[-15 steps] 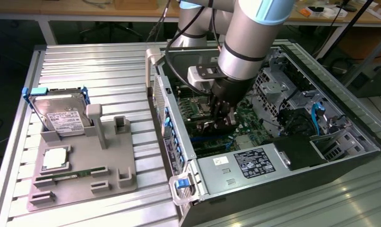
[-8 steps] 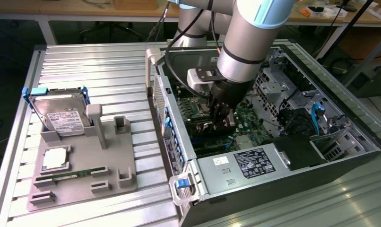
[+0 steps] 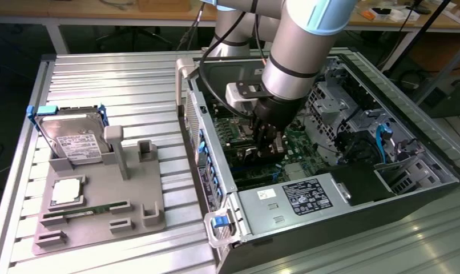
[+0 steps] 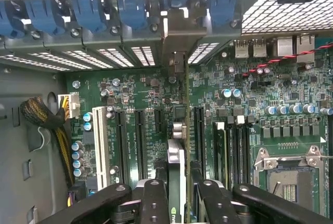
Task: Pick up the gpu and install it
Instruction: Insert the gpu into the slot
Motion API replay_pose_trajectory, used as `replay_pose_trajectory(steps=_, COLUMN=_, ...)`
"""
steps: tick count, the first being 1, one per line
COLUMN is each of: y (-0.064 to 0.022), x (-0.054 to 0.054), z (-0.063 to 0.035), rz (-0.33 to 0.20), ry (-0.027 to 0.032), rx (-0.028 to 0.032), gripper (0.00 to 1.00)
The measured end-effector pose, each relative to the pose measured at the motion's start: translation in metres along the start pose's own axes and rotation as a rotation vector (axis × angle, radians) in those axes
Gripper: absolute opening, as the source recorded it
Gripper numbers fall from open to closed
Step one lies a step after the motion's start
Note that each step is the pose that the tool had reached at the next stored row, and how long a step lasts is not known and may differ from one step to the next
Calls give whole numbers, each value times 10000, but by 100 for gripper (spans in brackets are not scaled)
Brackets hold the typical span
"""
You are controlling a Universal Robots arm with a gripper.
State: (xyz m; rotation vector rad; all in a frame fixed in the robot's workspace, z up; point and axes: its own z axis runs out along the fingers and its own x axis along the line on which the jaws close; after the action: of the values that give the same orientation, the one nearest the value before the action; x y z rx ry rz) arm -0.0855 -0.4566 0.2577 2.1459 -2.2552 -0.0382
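On the exterior view's left, a grey holder (image 3: 100, 220) on the slatted table (image 3: 100, 74) carries a hard drive (image 3: 72, 140) and a memory stick (image 3: 89, 210). To its right, inside the open computer case (image 3: 329, 194), the pincer (image 3: 266, 149) is partly closed on the gpu (image 4: 177, 169), clamping its upper edge between both fingers (image 4: 155, 203). The card stands on edge directly beneath the pincer, over the motherboard (image 4: 250, 125), its long axis running toward the rear slot openings, with its silver bracket (image 4: 177, 42) at that wall.

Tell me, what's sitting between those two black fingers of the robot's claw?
The gpu, held edge-on between the gripper fingers above the motherboard, in the wrist view.
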Motion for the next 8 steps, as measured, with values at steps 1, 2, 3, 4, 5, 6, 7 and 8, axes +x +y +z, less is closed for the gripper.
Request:
replay_pose_trajectory(steps=1, y=1, x=-1, z=-6, rz=2, ry=-4, rx=-21, gripper=27)
replay_pose_trajectory(steps=2, y=1, x=-1, z=-7, rz=2, ry=-3, rx=-24, gripper=27)
replay_pose_trajectory(steps=3, y=1, x=0, z=-10, rz=1, ry=1, rx=-27, gripper=27)
replay_pose_trajectory(steps=4, y=2, x=0, z=-11, rz=1, ry=2, rx=-27, gripper=27)
replay_pose_trajectory(steps=5, y=2, x=0, z=-11, rz=-13, ry=2, rx=-27, gripper=27)
replay_pose_trajectory(steps=6, y=2, x=0, z=-11, rz=-47, ry=4, rx=-28, gripper=27)
replay_pose_trajectory(steps=7, y=3, x=0, z=-11, rz=-91, ry=5, rx=-27, gripper=27)
replay_pose_trajectory(steps=8, y=3, x=0, z=-11, rz=-136, ry=8, rx=-27, gripper=27)
